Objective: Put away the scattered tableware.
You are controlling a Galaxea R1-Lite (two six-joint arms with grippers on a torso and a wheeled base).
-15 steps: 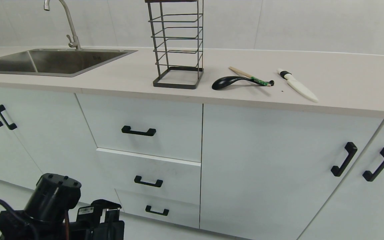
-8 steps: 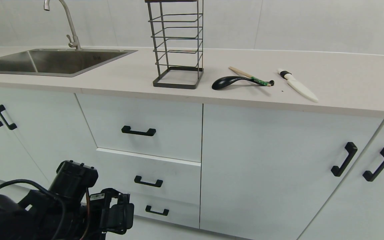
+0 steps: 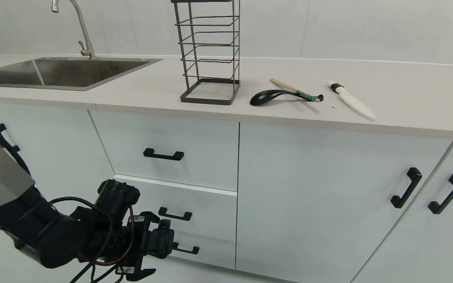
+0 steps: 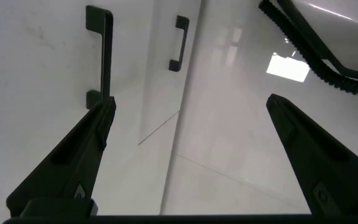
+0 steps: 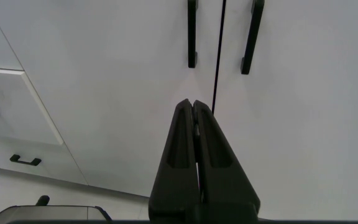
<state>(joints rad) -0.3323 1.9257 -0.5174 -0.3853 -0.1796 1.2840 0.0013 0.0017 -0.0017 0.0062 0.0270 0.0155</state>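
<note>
Hanging low by the drawers (image 3: 203,157), the left gripper (image 3: 161,243) has its fingers (image 4: 73,162) wide apart; the right gripper (image 5: 192,106) is pressed together, holding nothing. Farther up on the counter (image 3: 132,94) lie a spoon (image 3: 267,96), chopsticks (image 3: 289,87) and a knife (image 3: 352,101). They look light, hard and slippery, so grab the spoon by its thin handle.

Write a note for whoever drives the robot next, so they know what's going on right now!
Left end effector: open, holding nothing, low down in front of the drawers.
Right end effector: shut, holding nothing, facing the cabinet doors.
Things: black spoon, chopsticks touching its handle, and white knife all lie on the countertop, to the right of the wire rack.
Done: nothing put away yet.
Left: pick up all three pieces and put them away.
</note>
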